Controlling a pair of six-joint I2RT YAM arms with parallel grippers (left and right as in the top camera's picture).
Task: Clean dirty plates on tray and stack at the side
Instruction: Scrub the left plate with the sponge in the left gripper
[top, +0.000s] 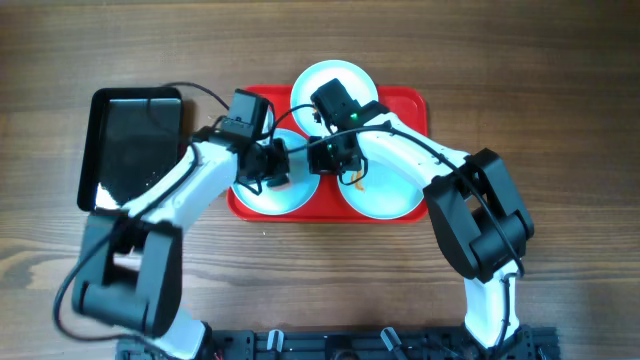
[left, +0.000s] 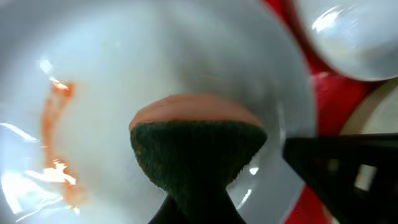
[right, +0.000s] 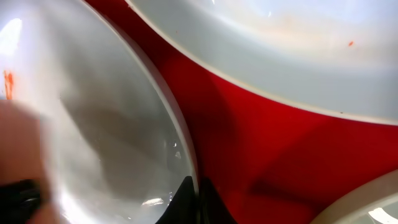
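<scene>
Three pale plates lie on the red tray (top: 410, 100): one at the back (top: 320, 80), one front left (top: 285, 198), one front right (top: 390, 185) with an orange smear. My left gripper (top: 274, 165) is shut on a green and orange sponge (left: 196, 149), which presses on the front left plate (left: 112, 74). An orange smear (left: 56, 149) lies to the sponge's left. My right gripper (top: 335, 155) is shut on that plate's right rim (right: 186, 155); its fingers (right: 196, 196) pinch the edge over the tray (right: 261, 143).
A glossy black tray (top: 135, 140) lies on the wooden table left of the red tray. The back plate (right: 280, 50) lies close to the held rim. Both arms reach in over the middle of the red tray.
</scene>
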